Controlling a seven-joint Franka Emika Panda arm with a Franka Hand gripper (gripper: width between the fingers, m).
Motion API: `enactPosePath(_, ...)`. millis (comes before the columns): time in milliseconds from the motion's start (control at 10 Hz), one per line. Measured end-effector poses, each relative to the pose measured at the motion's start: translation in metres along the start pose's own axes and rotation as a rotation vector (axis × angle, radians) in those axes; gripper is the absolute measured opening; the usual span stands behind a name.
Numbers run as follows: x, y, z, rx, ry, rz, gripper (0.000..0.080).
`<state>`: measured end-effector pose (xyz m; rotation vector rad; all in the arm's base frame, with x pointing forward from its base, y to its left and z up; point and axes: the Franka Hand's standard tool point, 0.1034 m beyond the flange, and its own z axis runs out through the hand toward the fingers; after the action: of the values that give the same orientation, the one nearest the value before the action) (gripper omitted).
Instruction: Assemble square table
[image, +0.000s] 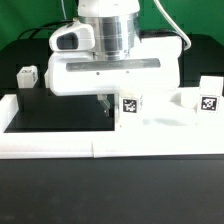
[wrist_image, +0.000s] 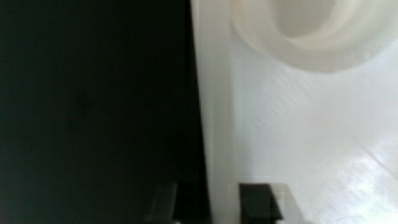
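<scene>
In the exterior view the claw (image: 104, 100) is shut on the nine-o'clock edge of the plate (wrist_image: 302, 140), which looks stiff, light and slippery.

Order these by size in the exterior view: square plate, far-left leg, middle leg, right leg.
1. square plate
2. right leg and middle leg, alike
3. far-left leg, smaller-looking, maybe only because farther back

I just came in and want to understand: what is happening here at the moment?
The robot's claw is shut on the edge of the white square plate, near a round corner socket. The plate lies flat, not lifted. A small tagged leg stands apart at the exterior view's left, untouched.
</scene>
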<state>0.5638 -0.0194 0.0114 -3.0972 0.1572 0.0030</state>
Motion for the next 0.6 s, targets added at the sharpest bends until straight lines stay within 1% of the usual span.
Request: enactPosePath(600, 0.0, 0.0, 0.0, 0.0, 0.0, -0.001, 0.0062)
